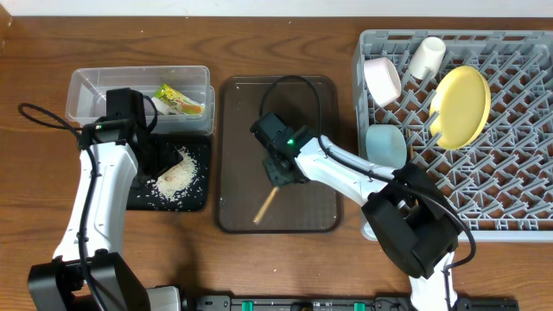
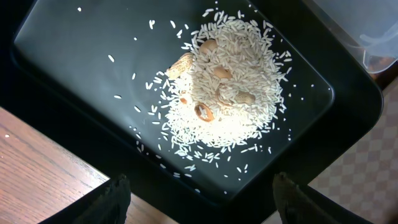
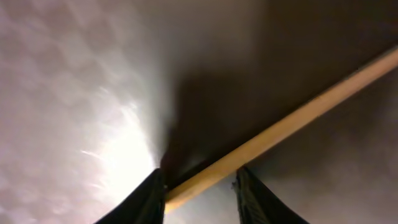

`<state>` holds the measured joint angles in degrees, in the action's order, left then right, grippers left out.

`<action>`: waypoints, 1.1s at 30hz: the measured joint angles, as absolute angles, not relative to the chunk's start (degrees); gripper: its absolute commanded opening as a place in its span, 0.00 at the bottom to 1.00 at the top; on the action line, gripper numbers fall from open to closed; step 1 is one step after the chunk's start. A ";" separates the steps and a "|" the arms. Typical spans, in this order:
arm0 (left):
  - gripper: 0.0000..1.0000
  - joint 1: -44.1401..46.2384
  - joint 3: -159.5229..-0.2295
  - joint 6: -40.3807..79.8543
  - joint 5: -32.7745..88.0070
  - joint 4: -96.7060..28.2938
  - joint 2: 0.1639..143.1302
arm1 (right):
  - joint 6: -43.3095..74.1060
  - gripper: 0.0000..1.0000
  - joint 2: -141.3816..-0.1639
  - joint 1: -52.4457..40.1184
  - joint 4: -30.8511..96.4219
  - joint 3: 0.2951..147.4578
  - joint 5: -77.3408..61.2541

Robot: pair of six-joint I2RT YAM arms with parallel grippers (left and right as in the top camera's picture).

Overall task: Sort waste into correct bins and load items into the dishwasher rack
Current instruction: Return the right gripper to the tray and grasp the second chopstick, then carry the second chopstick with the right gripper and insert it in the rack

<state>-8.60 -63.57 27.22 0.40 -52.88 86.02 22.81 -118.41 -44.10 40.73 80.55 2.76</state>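
Since the right hand (image 3: 199, 186) covers its upper end, the chopstick (image 3: 292, 121) on the brown tray (image 1: 320, 216) shows only partly; it runs between the close-set fingers, gripped or not I can't tell. The left hand (image 2: 202, 199) hangs wide open over the rice (image 2: 227, 93) in the black tray (image 2: 74, 62).

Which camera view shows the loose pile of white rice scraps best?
Left wrist: the loose white rice pile appears large, grains distinct. Overhead shows it small on the black tray. Right wrist misses it.

White arm links (image 1: 91, 194), black joints (image 1: 123, 108), looped black cables (image 1: 39, 117), green light (image 1: 291, 141)
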 measured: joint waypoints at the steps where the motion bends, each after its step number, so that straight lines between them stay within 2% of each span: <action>1: 0.76 -8.60 -63.57 27.22 0.40 -52.88 86.02 | 22.96 0.22 -118.41 -43.97 41.50 80.58 3.11; 6: 0.76 -8.60 -63.57 27.22 0.40 -52.90 86.02 | 23.27 0.18 -118.41 -42.94 42.24 80.62 3.49; 10: 0.76 -8.60 -63.57 27.22 0.40 -52.88 86.02 | 23.35 0.07 -118.41 -41.17 42.37 80.79 2.79; 15: 0.76 -8.60 -63.57 27.22 0.43 -52.90 86.02 | 21.78 0.01 -118.56 -37.87 44.66 82.32 0.10; 25: 0.76 -8.60 -63.57 27.22 0.40 -52.90 86.02 | 14.09 0.01 -117.08 -30.98 60.10 94.74 -3.77; 33: 0.76 -8.60 -63.57 27.22 0.43 -52.90 86.02 | 9.47 0.01 -107.39 -22.79 65.08 97.69 -3.92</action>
